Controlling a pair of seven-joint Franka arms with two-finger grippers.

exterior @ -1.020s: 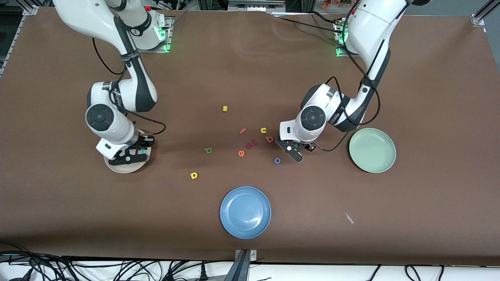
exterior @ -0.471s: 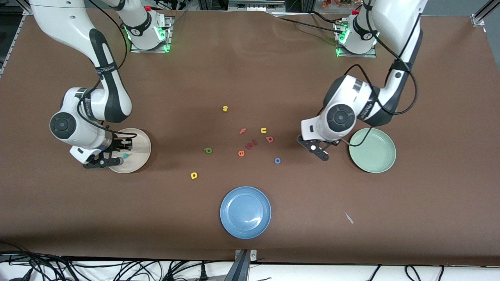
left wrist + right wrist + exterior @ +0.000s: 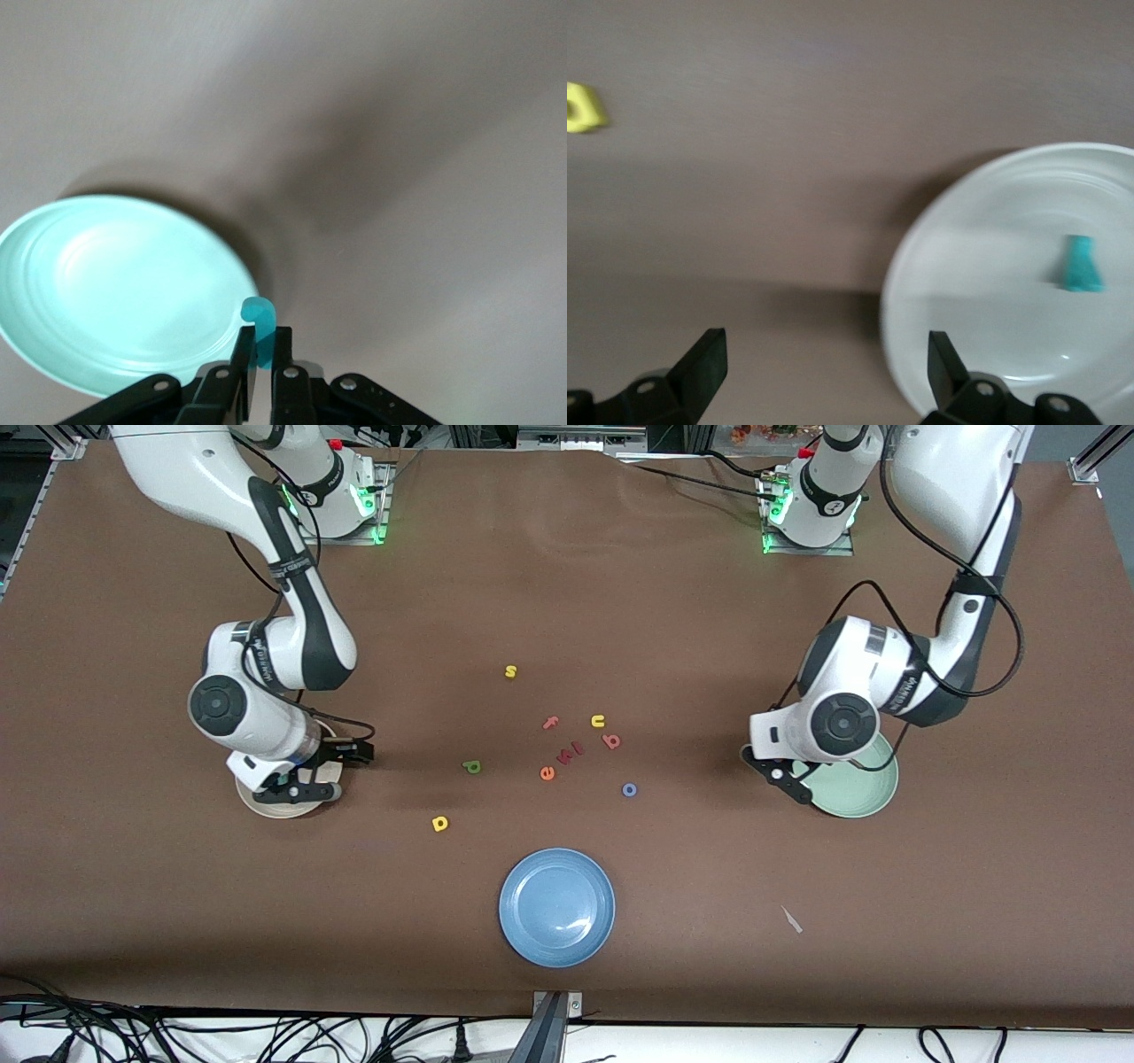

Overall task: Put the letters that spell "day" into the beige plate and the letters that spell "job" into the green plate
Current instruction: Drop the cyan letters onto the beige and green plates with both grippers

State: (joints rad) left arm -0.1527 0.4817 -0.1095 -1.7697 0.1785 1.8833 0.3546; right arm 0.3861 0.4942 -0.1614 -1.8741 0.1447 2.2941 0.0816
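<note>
The teal "j" point(image 3: 258, 326), clenched in the left hand point(image 3: 263, 354), is held at the green plate point(image 3: 864, 797)'s nine-o'clock rim; the right hand point(image 3: 824, 376) hangs released above the beige plate point(image 3: 266, 806).

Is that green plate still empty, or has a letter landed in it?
Empty. The green plate shows only bare surface; the left claw holds the teal letter by its rim.

The blue plate point(image 3: 556, 906) lies on the brown tabletop point(image 3: 567, 602), nearest the front camera. Farther from the camera than it sit scattered letters, the yellow "a" point(image 3: 440, 824) and blue "o" point(image 3: 629, 789) closest. The left end effector point(image 3: 791, 779) hangs over the green plate point(image 3: 864, 793)'s rim, the right end effector point(image 3: 297, 784) over the beige plate point(image 3: 279, 806).
</note>
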